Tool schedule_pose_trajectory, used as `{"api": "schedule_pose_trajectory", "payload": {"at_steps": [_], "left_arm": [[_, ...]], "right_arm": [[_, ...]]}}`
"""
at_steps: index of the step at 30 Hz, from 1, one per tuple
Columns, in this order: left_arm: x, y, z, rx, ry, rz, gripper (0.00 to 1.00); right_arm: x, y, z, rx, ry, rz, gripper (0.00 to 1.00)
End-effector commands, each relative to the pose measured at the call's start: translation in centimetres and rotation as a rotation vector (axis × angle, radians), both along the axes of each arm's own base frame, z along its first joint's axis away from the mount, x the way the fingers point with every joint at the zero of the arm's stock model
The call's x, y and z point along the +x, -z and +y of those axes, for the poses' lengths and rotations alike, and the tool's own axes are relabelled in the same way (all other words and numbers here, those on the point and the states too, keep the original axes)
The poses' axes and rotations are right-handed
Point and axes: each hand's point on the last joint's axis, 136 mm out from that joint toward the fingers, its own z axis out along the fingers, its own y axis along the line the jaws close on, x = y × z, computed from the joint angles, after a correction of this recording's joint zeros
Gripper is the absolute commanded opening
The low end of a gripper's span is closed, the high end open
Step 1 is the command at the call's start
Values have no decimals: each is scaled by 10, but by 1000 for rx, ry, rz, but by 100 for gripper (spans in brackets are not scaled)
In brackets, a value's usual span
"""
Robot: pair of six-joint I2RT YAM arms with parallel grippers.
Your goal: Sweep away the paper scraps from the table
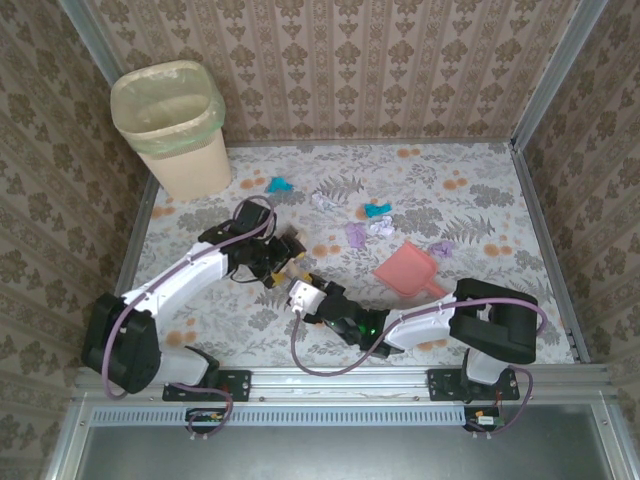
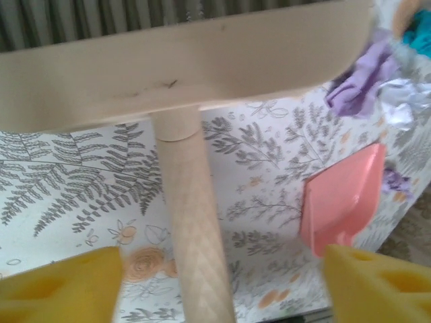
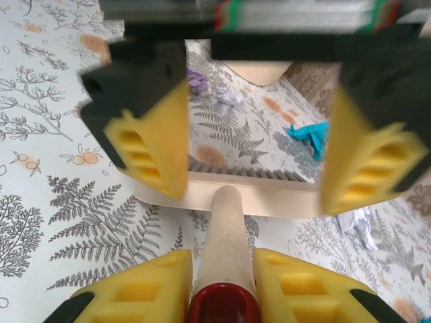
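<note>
A wooden brush (image 3: 232, 195) lies low over the table (image 1: 200, 205), its bristles toward the scraps. My right gripper (image 3: 222, 276) is shut on its handle (image 3: 225, 229), just ahead of the red end cap. My left gripper (image 2: 222, 282) stands open, its yellow fingers (image 3: 151, 138) wide apart on either side of the handle near the head (image 2: 182, 67) and not touching it. Both grippers meet at the table's middle, left (image 1: 285, 258) and right (image 1: 303, 296). Paper scraps lie beyond: teal (image 1: 280, 185), teal (image 1: 377, 210), lilac (image 1: 355, 235), lilac (image 1: 440, 247).
A pink dustpan (image 1: 408, 270) lies right of the grippers, close to the lilac scraps. A cream bin (image 1: 175, 125) with a green liner stands at the back left corner. Aluminium rails (image 1: 545, 260) and patterned walls close the table in.
</note>
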Motion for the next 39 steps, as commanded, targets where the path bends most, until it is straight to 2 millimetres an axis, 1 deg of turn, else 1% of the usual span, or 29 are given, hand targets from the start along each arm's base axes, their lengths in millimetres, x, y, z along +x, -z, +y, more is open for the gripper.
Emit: {"api": "schedule_pose_trajectory", "payload": {"at_steps": [1,2,5,9,10,11,15,18,21,23,26,29,31,33,34,37,39], "left_arm": [[2,-42,1,8,54,-130,96],[1,-52,2,10,67,-158,99],[-1,-83,8,29,92,-256,100],[-7,-124,27,81,101,-407,100],[-10,-134,32,89,103,-447,100],[-12,-143,36,94,104,-480,100],[-22,-176,47,102,130,-641,100],[-29,-191,51,100,150,-731,100],[-36,-195,51,102,176,-772,100],[-41,-197,45,98,208,-806,100],[-47,-195,31,121,271,-849,98],[-51,-187,13,145,326,-864,97],[-55,-180,-7,144,368,-876,96],[-58,-170,-26,164,400,-879,96],[-59,-161,-38,173,417,-871,96],[-63,-131,-76,199,464,-802,94],[-66,-113,-101,214,493,-751,93]], "right_arm": [[0,-33,-3,134,29,33,0],[-1,-37,-4,154,30,46,0],[-3,-46,-7,211,24,99,0],[-7,-61,-17,294,28,190,0],[-8,-70,-21,331,27,212,0],[-8,-74,-24,349,26,232,0],[-8,-97,-47,448,50,308,0],[-4,-113,-70,539,74,366,0],[1,-129,-95,621,105,422,0],[5,-144,-115,679,152,437,0],[11,-175,-145,767,215,423,0],[22,-209,-185,843,359,368,0],[32,-231,-220,905,498,315,0],[37,-248,-245,943,574,263,0],[40,-256,-258,964,616,238,0],[41,-265,-291,1028,725,180,0],[39,-260,-307,1062,779,160,0]]}}
